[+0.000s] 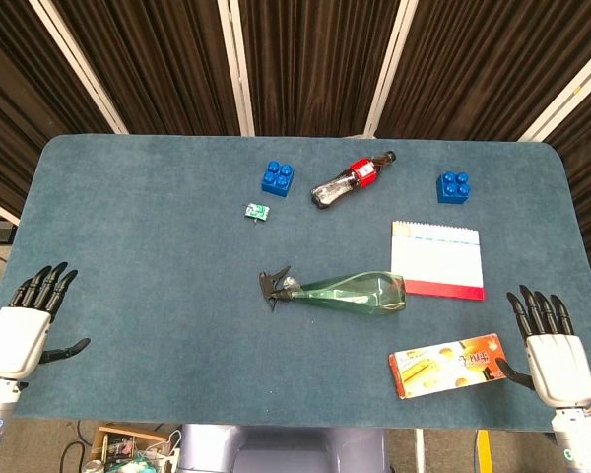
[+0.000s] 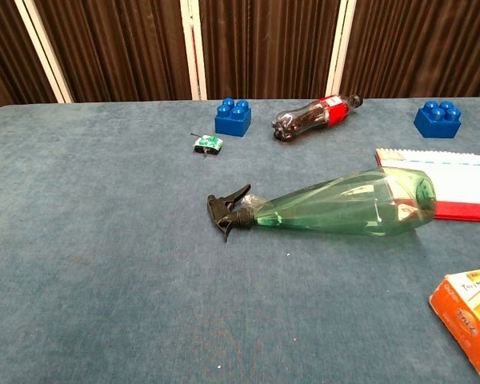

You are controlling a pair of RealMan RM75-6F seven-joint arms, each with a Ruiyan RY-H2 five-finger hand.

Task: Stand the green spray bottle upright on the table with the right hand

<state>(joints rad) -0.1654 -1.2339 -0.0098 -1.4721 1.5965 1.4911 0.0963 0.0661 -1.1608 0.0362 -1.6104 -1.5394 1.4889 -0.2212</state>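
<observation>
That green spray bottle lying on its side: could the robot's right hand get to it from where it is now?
Probably yes. The right hand is open at the table's near edge, and the green spray bottle lies ahead to its left. Only the orange box sits partly between them, low enough to pass over.

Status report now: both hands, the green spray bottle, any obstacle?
Left hand and right hand open, at table edge. Green spray bottle lying on its side, untouched. Orange box and notepad close by it.

Green spray btl (image 2: pixel 344 204) sideways on table (image 2: pixel 104 280)
</observation>
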